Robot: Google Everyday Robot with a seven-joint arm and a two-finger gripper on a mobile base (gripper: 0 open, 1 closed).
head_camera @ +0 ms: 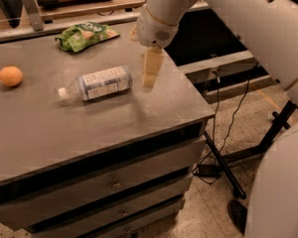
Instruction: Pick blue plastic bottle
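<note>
The blue plastic bottle (97,83) lies on its side on the grey cabinet top (49,128), white cap pointing left, blue-and-white label facing up. My gripper (150,78) hangs from the white arm just right of the bottle's base, cream fingers pointing down above the surface. It holds nothing.
An orange (10,76) sits at the left edge. A green snack bag (86,35) lies at the back of the top. The cabinet's right edge (198,98) drops off to the floor, with cables and a black stand (228,172) beyond it.
</note>
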